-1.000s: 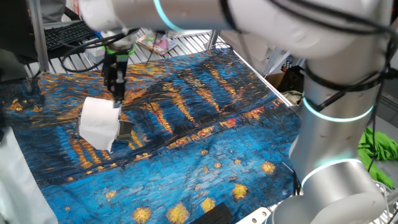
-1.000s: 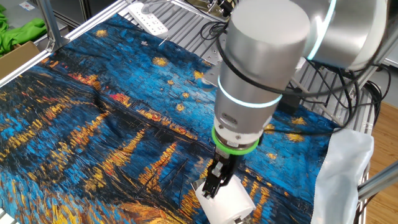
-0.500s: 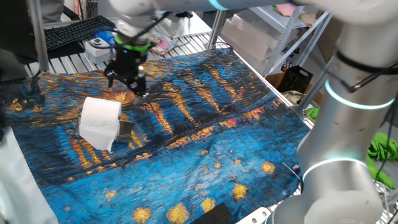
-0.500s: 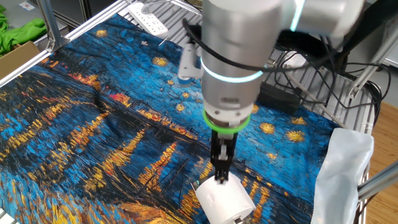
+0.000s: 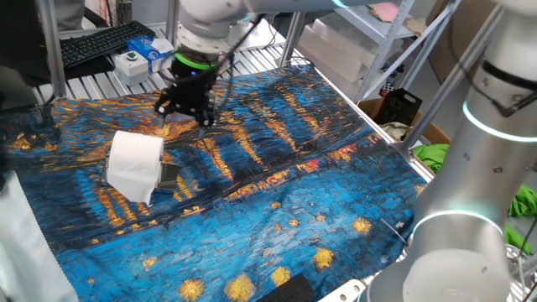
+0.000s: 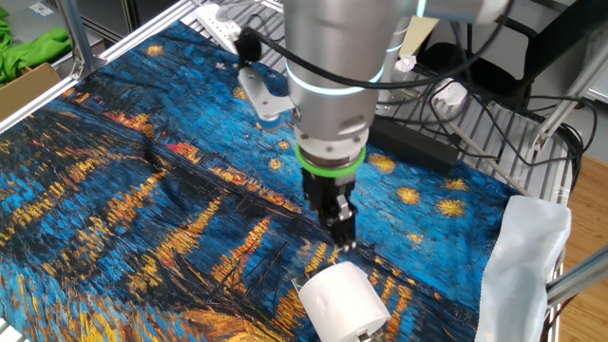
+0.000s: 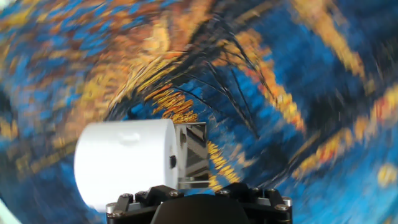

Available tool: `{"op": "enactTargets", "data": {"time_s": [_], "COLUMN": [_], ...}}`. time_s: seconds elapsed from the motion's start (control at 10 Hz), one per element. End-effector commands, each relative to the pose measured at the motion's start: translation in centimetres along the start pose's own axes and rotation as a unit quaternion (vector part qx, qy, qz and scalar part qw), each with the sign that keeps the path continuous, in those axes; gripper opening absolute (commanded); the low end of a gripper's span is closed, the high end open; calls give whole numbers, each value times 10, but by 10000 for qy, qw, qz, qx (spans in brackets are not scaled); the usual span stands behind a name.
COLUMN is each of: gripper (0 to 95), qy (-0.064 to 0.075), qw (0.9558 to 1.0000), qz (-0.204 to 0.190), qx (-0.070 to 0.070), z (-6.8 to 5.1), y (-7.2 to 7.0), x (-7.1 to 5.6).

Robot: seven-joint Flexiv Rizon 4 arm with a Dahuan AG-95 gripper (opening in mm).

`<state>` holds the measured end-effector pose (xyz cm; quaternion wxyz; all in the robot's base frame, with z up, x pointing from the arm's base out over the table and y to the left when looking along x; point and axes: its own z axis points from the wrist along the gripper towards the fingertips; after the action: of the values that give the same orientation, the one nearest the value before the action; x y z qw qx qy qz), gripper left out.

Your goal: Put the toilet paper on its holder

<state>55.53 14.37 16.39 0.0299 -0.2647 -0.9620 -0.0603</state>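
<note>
One fixed view: high, oblique, across the blue-and-orange painted tablecloth (image 5: 277, 193). Other fixed view: opposite side, closer. Hand view: looks down, near. All three share the plump white paper roll (image 5: 134, 165) (image 6: 344, 301) (image 7: 124, 163).

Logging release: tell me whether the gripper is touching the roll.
Apart. One fixed view shows the gripper lifted clear of the roll, patterned cloth visible between them.
</note>
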Motion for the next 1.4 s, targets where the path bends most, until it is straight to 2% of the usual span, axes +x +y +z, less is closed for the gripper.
{"op": "enactTargets", "data": {"time_s": [0.1,0.2,0.6,0.9,1.1,1.3,1.4], "gripper": [760,760,760,760,760,760,570], "qy": [-136,-152,-166,-250,-252,-262,-263], "qw": [9830,9796,9720,9598,9565,9549,9536], "qz": [-1830,-2005,-2344,-2785,-2898,-2950,-2994], "qx": [-6,-3,69,241,230,203,178], "z": [-5,-6,-11,-7,-4,0,2], "y": [-19,-20,-24,-30,-35,-40,-41], "x": [1,-2,-11,-24,-32,-38,-41]}}
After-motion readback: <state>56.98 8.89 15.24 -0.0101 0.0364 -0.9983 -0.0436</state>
